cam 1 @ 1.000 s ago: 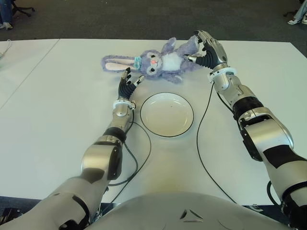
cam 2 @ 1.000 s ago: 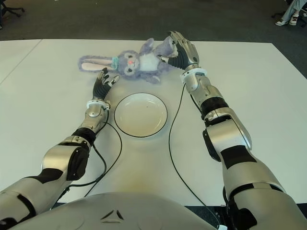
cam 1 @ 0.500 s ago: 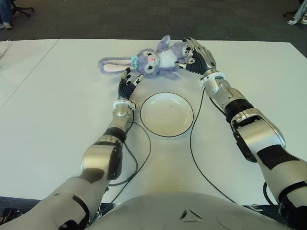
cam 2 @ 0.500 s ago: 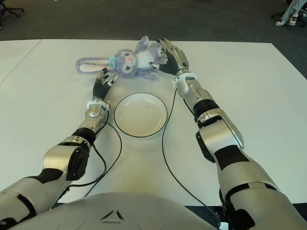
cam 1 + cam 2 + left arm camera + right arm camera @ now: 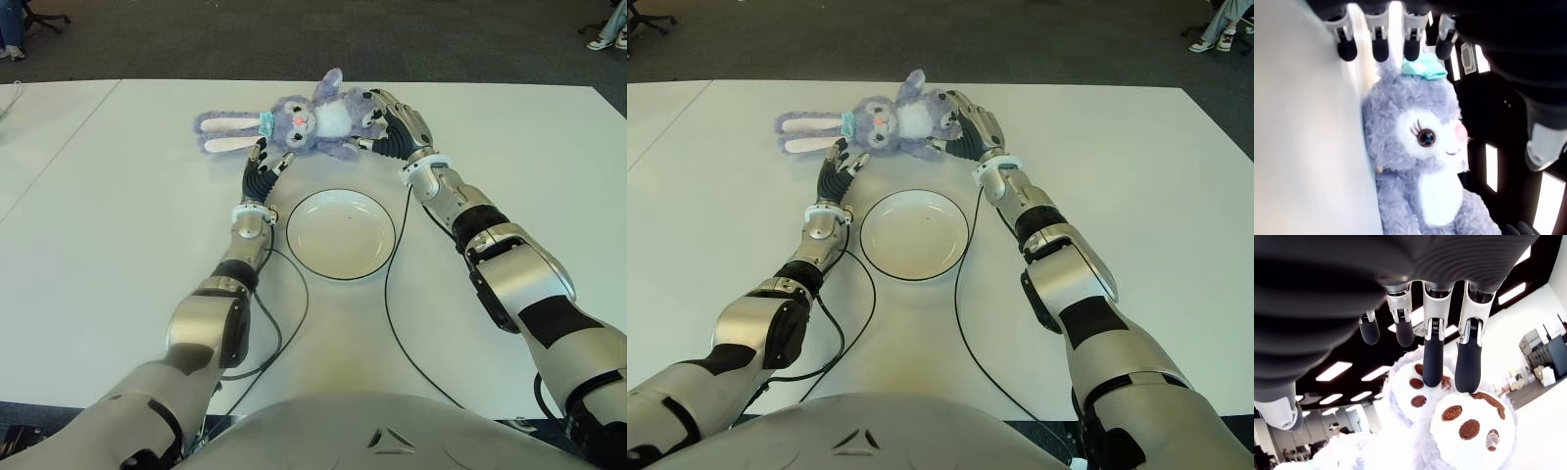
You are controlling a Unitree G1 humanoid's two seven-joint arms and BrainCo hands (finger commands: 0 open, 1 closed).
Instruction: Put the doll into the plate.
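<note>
1. Lengthwise, the one doll (image 5: pixel 312 119), a purple plush rabbit, lies across the far part of the white table (image 5: pixel 118 225), its long axis running from the robot's left to its right.
2. Its two long ears point toward the robot's left; its feet point right, and its face with a pink nose is turned upward. A teal bow sits at the base of the ears.
3. The right hand (image 5: pixel 387 122) is at the doll's foot end, fingers (image 5: pixel 1468 367) curled over the two paw soles, with at least two fingertips touching the plush, so it pushes against the feet without holding the doll.
4. The left hand (image 5: pixel 263 168) shows just near of the doll's head, on the left side of the plate, fingers (image 5: pixel 1380 49) straight and spread, grasping nothing.
5. One white plate (image 5: pixel 340 234) with a dark rim sits between the two forearms, nearer the robot than the doll and apart from it; nothing lies in it.
6. Two black cables run over the table, one from each forearm; the right one (image 5: pixel 390 294) curves past the plate's right edge.
</note>
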